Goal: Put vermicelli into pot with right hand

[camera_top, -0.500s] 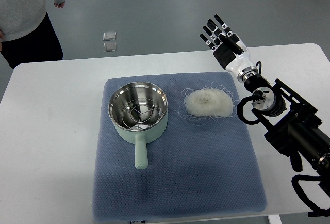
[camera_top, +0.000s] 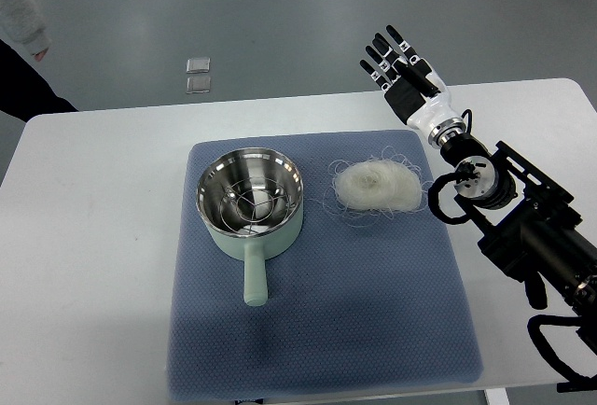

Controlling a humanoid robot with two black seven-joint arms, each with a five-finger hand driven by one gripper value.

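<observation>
Sitting on the blue mat (camera_top: 373, 312), the vermicelli (camera_top: 376, 186) lies beside the pot (camera_top: 250, 202), untouched. The right hand (camera_top: 403, 71) hovers past it, fingers spread, holding nothing. Next it must come down and grab the noodles.

— Carrying what? Lying flat on the white tabletop (camera_top: 93, 237), a blue mat (camera_top: 317, 330), covering the middle.

— And on the tabletop beyond the mat?

— Showing bare white all round.
</observation>
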